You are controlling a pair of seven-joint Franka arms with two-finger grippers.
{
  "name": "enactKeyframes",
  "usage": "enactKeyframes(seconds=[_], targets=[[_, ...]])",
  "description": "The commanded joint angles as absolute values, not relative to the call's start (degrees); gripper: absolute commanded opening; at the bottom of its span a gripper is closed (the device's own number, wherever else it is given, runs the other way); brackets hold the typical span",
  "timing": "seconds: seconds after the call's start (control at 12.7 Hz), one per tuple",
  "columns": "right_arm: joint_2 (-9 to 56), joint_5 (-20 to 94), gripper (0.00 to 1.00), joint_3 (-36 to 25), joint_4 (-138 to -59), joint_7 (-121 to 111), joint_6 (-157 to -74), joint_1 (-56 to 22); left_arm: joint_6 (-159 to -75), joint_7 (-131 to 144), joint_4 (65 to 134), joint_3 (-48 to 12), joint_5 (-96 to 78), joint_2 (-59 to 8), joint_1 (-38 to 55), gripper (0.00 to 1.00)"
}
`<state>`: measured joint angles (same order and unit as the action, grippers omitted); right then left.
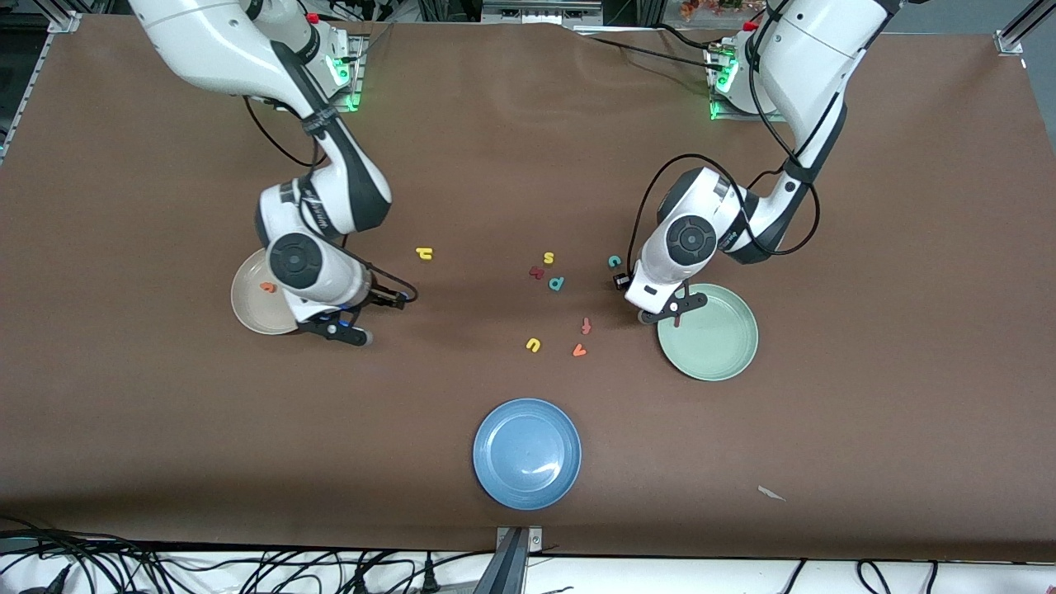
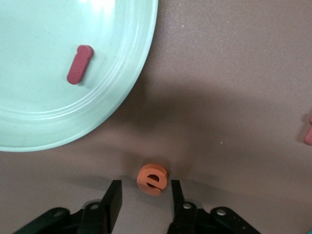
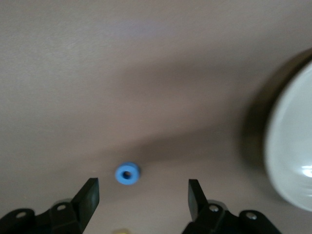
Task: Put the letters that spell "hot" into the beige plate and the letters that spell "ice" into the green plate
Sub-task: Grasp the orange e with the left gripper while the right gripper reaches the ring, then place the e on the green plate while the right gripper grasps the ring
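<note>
- The right arm reached down from its base with the wrist bent over the table; the right gripper point(image 3: 141, 195) hung low just beside the beige plate point(image 1: 247, 301), on the side toward the table's middle.
- Its fingers point(image 3: 88, 197) stood wide apart, clamped on nothing, and the blue o point(image 3: 127, 174) lay on the table below them, nearer one finger.
- The orange t point(image 1: 267, 287) lay in the beige plate; the yellow h point(image 1: 424, 253) sat on the bare table, nearer the middle.
- The left arm folded at its elbow, wrist pointing down; the left gripper point(image 2: 145, 197) hung low at the edge of the green plate point(image 2: 131, 83).
- Its fingers point(image 2: 113, 200) were partly closed around the orange e point(image 2: 153, 179) on the table beside the plate; neither finger touched it, but one stood closer.
- The dark red i point(image 2: 79, 64) lay in the green plate; the teal c point(image 1: 614, 261) rested on the table beside the left arm's wrist.
</note>
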<state>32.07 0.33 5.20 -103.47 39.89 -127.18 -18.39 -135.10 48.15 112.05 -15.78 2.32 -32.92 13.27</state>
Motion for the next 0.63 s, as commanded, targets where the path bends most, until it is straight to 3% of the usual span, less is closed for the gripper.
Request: enactKeyframes(seconds=[0.0,0.08,0.31,0.39,0.55], targets=[[34.27,1.32,0.82,5.01,-103.27,43.32,-130.68,-20.13,-139.12,48.08,114.52,-16.00,3.78,-32.61,12.83,0.48],[34.80,1.06,0.82,5.01,-103.88,43.24,-131.91,-20.04,-139.13,48.08,114.52,-16.00,3.78,-32.61,12.83,0.47],[35.33,0.09,0.82,5.01,-105.64,42.80,-134.20,-20.21,-139.22,47.81,114.35,-16.00,3.95,-32.26,12.92,0.10],[35.42,-0.43,0.81,5.01,-105.91,42.80,-134.30,-20.74,-138.87,46.68,114.08,-16.00,4.56,-31.99,12.83,0.01],[35.07,-0.44,0.81,5.01,-107.22,42.80,-134.21,-20.92,-136.69,46.23,112.94,-16.08,4.66,-30.51,12.83,0.01]])
